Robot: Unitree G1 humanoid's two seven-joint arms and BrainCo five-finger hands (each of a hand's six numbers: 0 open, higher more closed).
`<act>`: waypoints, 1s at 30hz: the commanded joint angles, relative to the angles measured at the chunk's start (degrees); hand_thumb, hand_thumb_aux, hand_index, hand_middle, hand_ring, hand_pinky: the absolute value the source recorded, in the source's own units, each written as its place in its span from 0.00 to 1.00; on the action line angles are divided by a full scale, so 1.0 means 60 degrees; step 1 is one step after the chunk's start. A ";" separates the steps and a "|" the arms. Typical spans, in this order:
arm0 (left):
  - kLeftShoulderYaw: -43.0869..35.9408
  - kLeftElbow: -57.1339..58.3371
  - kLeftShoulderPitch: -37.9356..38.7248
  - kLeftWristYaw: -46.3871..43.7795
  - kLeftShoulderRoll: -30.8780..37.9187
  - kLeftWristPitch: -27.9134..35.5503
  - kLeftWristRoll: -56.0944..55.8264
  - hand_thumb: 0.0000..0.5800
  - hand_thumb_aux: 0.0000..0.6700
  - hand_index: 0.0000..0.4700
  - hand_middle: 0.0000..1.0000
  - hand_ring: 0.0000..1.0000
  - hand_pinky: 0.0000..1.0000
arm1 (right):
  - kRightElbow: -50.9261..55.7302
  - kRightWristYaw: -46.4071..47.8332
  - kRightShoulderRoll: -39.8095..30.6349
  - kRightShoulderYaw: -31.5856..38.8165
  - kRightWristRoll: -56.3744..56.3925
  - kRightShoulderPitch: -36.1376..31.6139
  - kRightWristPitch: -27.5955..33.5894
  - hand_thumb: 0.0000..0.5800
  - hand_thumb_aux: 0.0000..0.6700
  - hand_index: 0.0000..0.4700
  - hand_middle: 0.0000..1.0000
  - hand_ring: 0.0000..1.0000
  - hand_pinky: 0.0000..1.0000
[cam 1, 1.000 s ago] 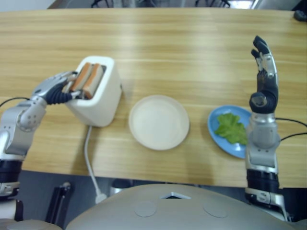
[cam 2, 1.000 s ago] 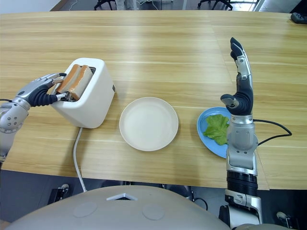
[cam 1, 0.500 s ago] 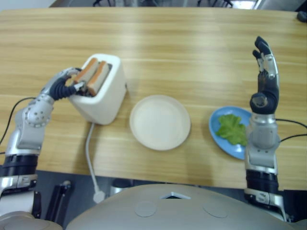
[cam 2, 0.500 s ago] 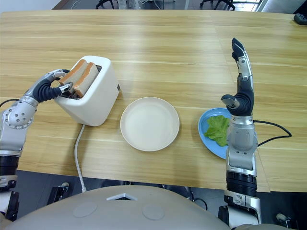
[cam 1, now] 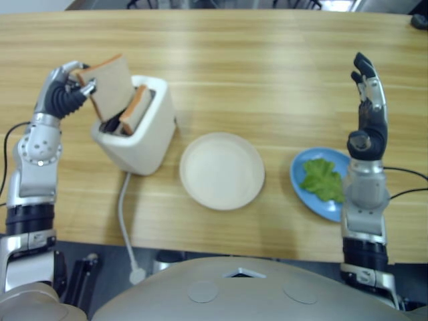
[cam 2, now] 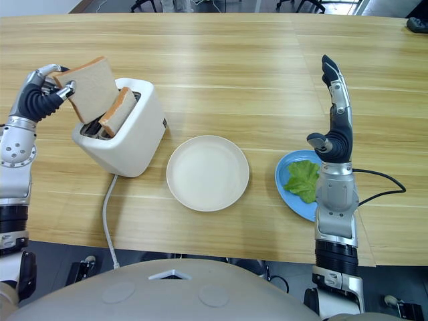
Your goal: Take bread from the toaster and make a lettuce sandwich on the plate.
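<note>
My left hand (cam 1: 61, 90) is shut on a slice of bread (cam 1: 110, 85), lifted mostly out of the white toaster (cam 1: 139, 137) at the table's left. A second slice (cam 1: 134, 112) leans in the toaster's other slot. The empty cream plate (cam 1: 222, 170) lies at the centre, to the right of the toaster. A lettuce leaf (cam 1: 322, 178) rests on a blue plate (cam 1: 302, 188) at the right. My right hand (cam 1: 366, 107) stands upright above the blue plate's right edge, fingers straight and holding nothing.
The toaster's white cord (cam 1: 124, 224) runs off the table's front edge. Bare wooden table (cam 1: 254, 73) stretches behind the plates. A dark object (cam 1: 419, 21) sits at the far right corner.
My left hand has risen and pulled one bread slice up out of the toaster. The right arm has kept still.
</note>
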 commanded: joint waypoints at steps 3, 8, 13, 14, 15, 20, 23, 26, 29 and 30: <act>0.0101 0.0050 -0.0172 0.0464 -0.0058 -0.0225 0.0065 1.00 1.00 0.98 1.00 1.00 1.00 | -0.0054 -0.0056 0.0067 0.0009 -0.0114 0.0065 -0.0027 0.00 0.00 0.00 0.00 0.00 0.00; 0.0087 -0.0130 -0.0253 0.0776 0.0026 -0.0564 0.0204 1.00 1.00 0.98 1.00 1.00 1.00 | -0.0014 -0.0095 0.0098 0.0032 -0.0156 0.0026 -0.0037 0.00 0.00 0.00 0.00 0.00 0.00; 0.0090 -0.0532 -0.0295 0.0826 0.0010 -0.0801 0.0161 1.00 1.00 0.98 1.00 1.00 1.00 | 0.0026 -0.0145 0.0117 0.0058 -0.0183 -0.0023 -0.0063 0.00 0.00 0.00 0.00 0.00 0.00; 0.0111 -0.0718 -0.0309 0.0856 0.0008 -0.0867 0.0170 1.00 1.00 0.98 1.00 1.00 1.00 | 0.0040 -0.0152 0.0117 0.0066 -0.0184 -0.0043 -0.0066 0.00 0.00 0.00 0.00 0.00 0.00; 0.0115 -0.0955 -0.0319 0.0895 0.0030 -0.0948 0.0246 1.00 1.00 0.98 1.00 1.00 1.00 | 0.0056 -0.0154 0.0113 0.0074 -0.0182 -0.0065 -0.0072 0.00 0.00 0.00 0.00 0.00 0.00; -0.0221 -0.1937 -0.0677 0.1022 0.0000 -0.1452 0.0837 1.00 1.00 0.98 1.00 1.00 1.00 | 0.0188 -0.0162 0.0079 0.0090 -0.0164 -0.0247 -0.0099 0.00 0.00 0.00 0.00 0.00 0.00; -0.0672 -0.2230 -0.0986 0.1037 -0.0151 -0.1788 0.1262 1.00 1.00 0.98 1.00 1.00 1.00 | 0.0283 -0.0177 0.0087 0.0115 -0.0179 -0.0347 -0.0147 0.00 0.00 0.00 0.00 0.00 0.00; -0.1335 -0.2296 -0.1274 0.1028 -0.0366 -0.2298 0.1745 1.00 1.00 0.98 1.00 1.00 1.00 | 0.0428 -0.0203 0.0097 0.0163 -0.0200 -0.0483 -0.0220 0.00 0.00 0.00 0.00 0.00 0.00; -0.2036 -0.2114 -0.1456 0.1092 -0.0519 -0.2883 0.2360 1.00 1.00 0.98 1.00 1.00 1.00 | 0.0606 -0.0225 0.0084 0.0210 -0.0175 -0.0667 -0.0318 0.00 0.00 0.00 0.00 0.00 0.00; -0.2293 -0.2012 -0.1502 0.1134 -0.0574 -0.3095 0.2606 1.00 1.00 0.98 1.00 1.00 1.00 | 0.0678 -0.0232 0.0069 0.0227 -0.0159 -0.0736 -0.0343 0.00 0.00 0.00 0.00 0.00 0.00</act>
